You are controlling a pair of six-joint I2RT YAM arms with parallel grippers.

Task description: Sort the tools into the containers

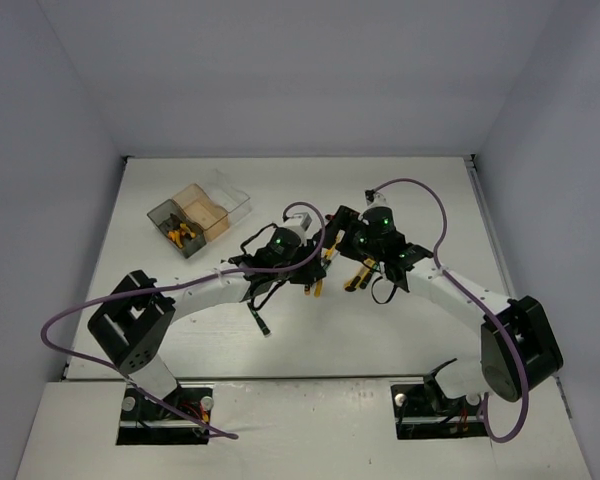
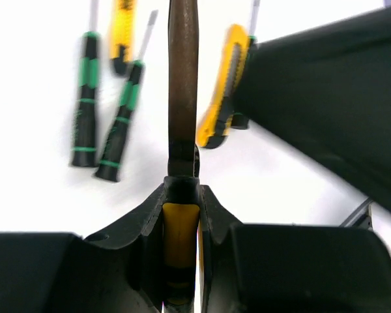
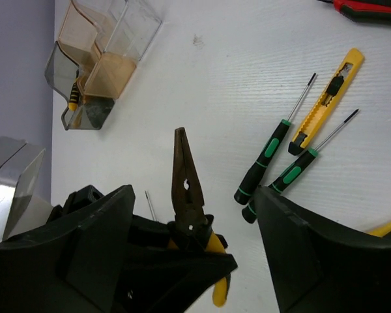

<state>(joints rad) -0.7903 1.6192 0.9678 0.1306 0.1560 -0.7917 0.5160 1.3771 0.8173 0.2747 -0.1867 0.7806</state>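
one pliers [image 2: 182, 98], lower centre of frame, yellow handle clamped in the left gripper [image 2: 181, 225]. right gripper [image 3: 195, 215] spread wide around it, holding nothing. containers [image 1: 235, 198] upper left, well apart. risk: handle-end pinch lets the pliers swing loose, or snag the right gripper.

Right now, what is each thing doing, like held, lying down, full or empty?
left tool, shut on the pliers
right tool, open
pliers, held by the yellow handle, nose closed
green screwdrivers, lying on the table
yellow knife, lying on the table
grey bin, has tools in it
amber bin, looks empty
clear bin, looks empty
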